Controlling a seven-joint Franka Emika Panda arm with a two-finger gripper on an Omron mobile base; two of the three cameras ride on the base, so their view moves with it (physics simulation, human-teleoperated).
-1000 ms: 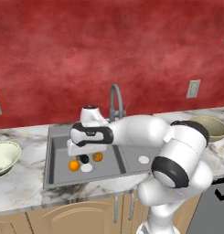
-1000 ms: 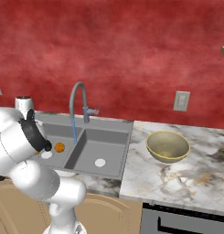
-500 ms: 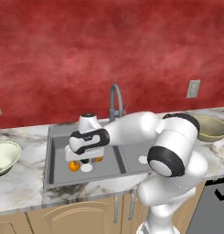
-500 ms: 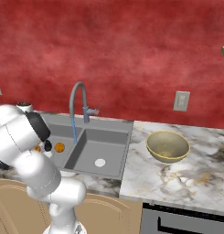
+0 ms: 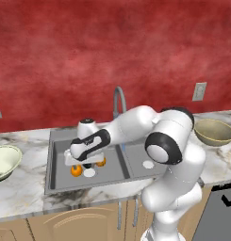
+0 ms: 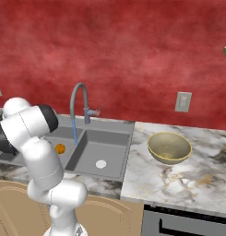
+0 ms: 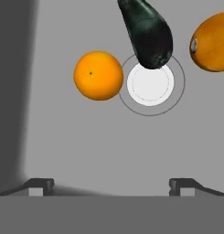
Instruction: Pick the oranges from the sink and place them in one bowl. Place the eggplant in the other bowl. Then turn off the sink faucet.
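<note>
In the hand view, one orange (image 7: pixel 98 75) lies left of the white drain (image 7: pixel 150 83), and the second orange (image 7: pixel 214 42) sits at the right edge. The dark glossy eggplant (image 7: pixel 147 32) lies between them, its end over the drain. My gripper (image 7: pixel 111 185) hangs open above the basin floor, short of all three and holding nothing. From the left base, the gripper (image 5: pixel 85 164) is down in the left basin of the sink (image 5: pixel 58 141), between the two oranges (image 5: pixel 76 170) (image 5: pixel 102 162). The tan bowl (image 5: pixel 213 132) stands on the right counter, the cream-white bowl (image 5: pixel 4 162) on the left.
The grey gooseneck faucet (image 6: pixel 78 99) rises behind the divider, and a thin blue stream drops from its spout into the sink (image 6: pixel 110 138). One orange (image 6: pixel 60 148) shows past my arm. The tan bowl (image 6: pixel 169 147) sits on marble counter. A dark appliance front is at the lower right.
The arm has reached lower into the left basin, bringing the hand down toward the oranges and eggplant. The gripper stayed open. The fruit and bowls have not moved.
</note>
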